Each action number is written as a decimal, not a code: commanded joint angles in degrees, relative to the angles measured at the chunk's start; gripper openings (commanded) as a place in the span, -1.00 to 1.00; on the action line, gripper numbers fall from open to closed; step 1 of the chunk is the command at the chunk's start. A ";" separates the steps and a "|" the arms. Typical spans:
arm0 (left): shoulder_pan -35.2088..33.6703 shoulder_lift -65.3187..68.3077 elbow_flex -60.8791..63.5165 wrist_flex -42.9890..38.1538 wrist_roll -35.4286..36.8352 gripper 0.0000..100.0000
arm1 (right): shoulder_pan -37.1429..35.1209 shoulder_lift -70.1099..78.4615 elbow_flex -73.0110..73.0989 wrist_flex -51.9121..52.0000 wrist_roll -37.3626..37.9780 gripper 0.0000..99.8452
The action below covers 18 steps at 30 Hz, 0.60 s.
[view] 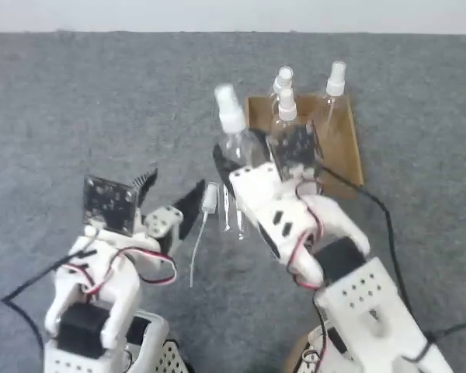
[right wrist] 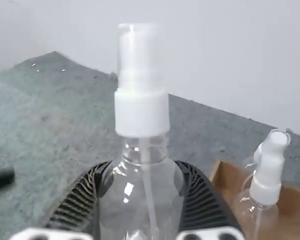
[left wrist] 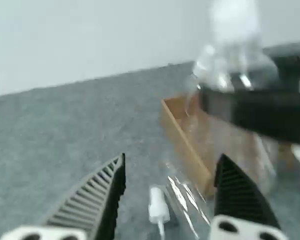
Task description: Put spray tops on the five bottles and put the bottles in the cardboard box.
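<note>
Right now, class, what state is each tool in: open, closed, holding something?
Left tool: open, holding nothing.
Right tool: closed on a bottle with its spray top on.

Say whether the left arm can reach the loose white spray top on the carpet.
Probably yes: the open left end effector faces the white spray top with nothing between; a clear plastic bottle lies close beside it.

Five bottles (view: 234, 148), five tops (view: 209, 196), one box (view: 346, 148)
</note>
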<state>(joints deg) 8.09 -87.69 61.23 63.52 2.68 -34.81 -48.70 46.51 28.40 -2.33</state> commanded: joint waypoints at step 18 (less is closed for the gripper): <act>7.65 -16.18 17.89 -5.71 -3.08 -0.40 | -6.02 3.03 -17.05 21.49 -0.53 -0.99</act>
<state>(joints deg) 15.74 -103.08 79.60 59.21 0.04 -40.35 -40.97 33.67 47.91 -2.33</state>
